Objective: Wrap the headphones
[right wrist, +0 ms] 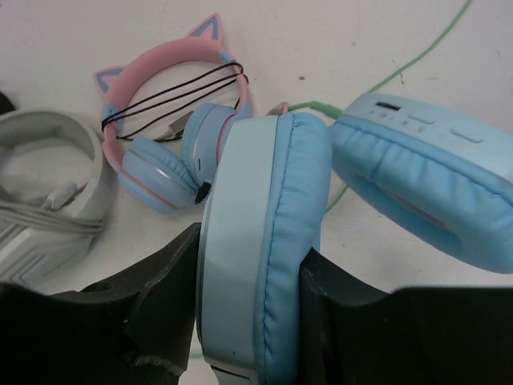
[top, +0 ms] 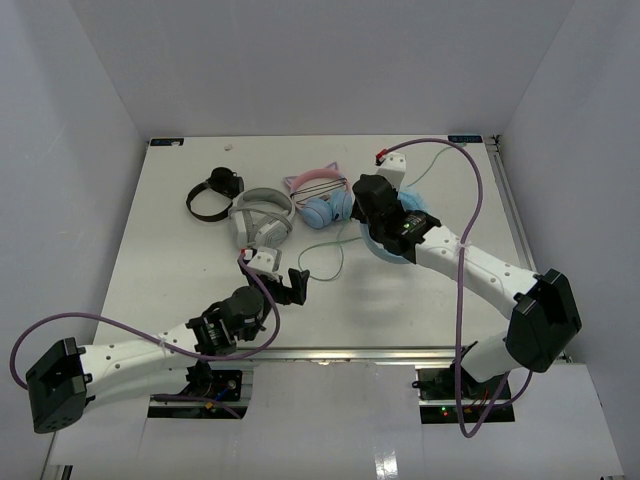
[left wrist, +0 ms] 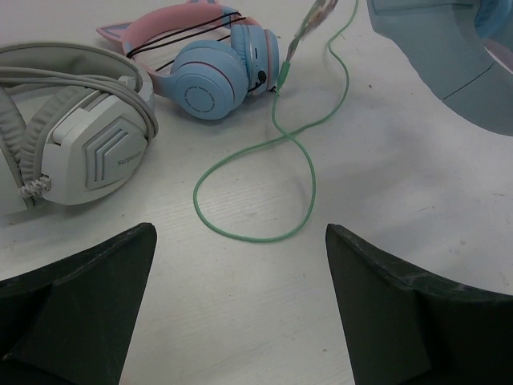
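The light-blue headphones [top: 383, 250] lie right of the table's middle, partly hidden under my right arm. My right gripper [top: 385, 222] is shut on one padded cup [right wrist: 256, 241], one finger against the cup's pale shell and the other against its cushion. The second cup [right wrist: 425, 184] sits just to the right. The pale-green cable [top: 325, 255] trails left from them in a loose loop on the table. My left gripper [top: 297, 283] stands wide open and holds nothing. Its fingers [left wrist: 96, 273] straddle bare table just short of the cable loop [left wrist: 309, 184].
A pink cat-ear pair with blue cups [top: 322, 195] lies behind the cable. A grey-white pair [top: 262, 218] sits to its left, and a black pair [top: 213, 193] further left. White walls close in the table on three sides.
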You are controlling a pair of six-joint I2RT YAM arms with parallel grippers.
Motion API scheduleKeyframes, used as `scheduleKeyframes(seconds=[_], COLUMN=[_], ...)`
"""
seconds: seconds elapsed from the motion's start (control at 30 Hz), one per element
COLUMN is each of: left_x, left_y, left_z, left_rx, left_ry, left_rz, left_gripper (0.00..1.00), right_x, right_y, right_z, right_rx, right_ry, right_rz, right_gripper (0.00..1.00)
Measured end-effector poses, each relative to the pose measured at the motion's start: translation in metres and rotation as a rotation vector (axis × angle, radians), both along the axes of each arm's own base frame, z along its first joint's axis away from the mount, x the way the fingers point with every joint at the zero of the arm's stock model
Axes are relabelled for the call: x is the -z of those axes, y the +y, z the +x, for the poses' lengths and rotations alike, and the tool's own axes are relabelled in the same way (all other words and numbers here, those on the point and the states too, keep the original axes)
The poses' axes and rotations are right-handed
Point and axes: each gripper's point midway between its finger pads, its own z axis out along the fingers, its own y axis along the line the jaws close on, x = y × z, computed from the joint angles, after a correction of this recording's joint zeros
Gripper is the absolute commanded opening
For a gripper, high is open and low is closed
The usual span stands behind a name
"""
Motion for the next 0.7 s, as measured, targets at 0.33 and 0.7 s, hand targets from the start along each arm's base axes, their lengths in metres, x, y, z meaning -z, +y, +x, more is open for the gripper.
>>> scheduleKeyframes(seconds=[0.33, 0.7], left_x=[-0.024, -0.024], left_y=[-0.002, -0.005], left_z=[-0.005, -0.007], left_rx=[0.031, 0.048], left_ry=[-0.029, -0.027], left_rz=[-0.098, -0.104], left_gripper=[0.98, 0.98], right_x=[0.000, 0.057], right_y=[-0.003, -0.033], right_z=[-0.009, 0.015], right_rx=[-0.177, 0.107], right_ry=[0.015, 0.120], right_rz=[-0.103, -0.083], right_gripper=[0.08, 0.08])
